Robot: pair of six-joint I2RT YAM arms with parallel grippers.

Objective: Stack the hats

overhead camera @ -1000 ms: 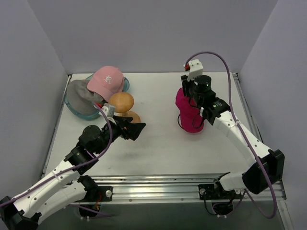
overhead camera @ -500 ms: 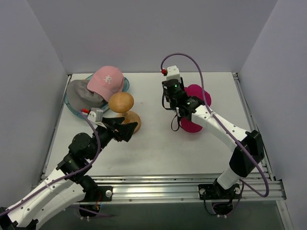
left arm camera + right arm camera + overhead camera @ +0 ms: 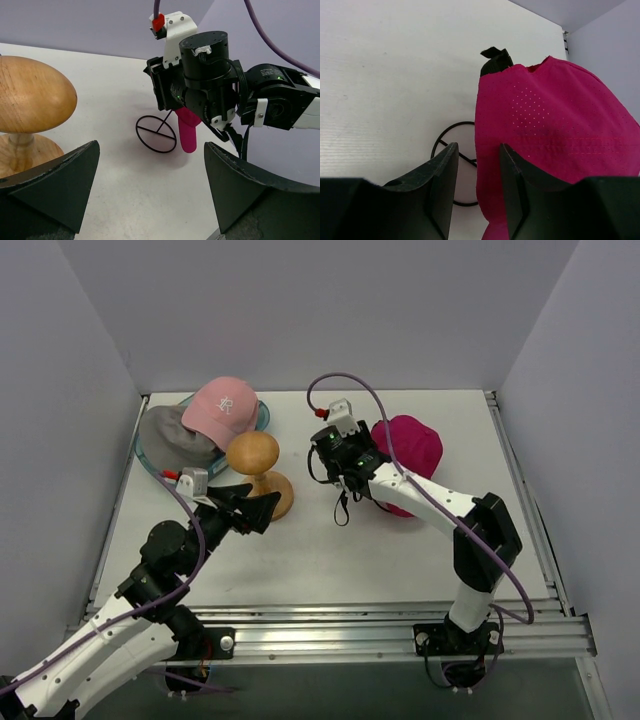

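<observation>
Right claw (image 3: 477,155) is part open at the edge of the magenta cap (image 3: 410,445). The crown is in front of the claw on a wire stand, and a strip of cap hangs below the fingers. The wooden stand (image 3: 253,455) is to the left of the claw, well apart, with the pink cap (image 3: 222,405) and grey cap (image 3: 170,435) beyond it in the tub (image 3: 262,418). My read: it is moving in to grip the cap, so close on it, lift it enough that the crown clears the wire stand, come over the target and open only once centred. The right arm is stretched across, elbow bent, fingers pointing mostly sideways. Left claw (image 3: 258,508) is spread wide and empty, facing the right claw.
</observation>
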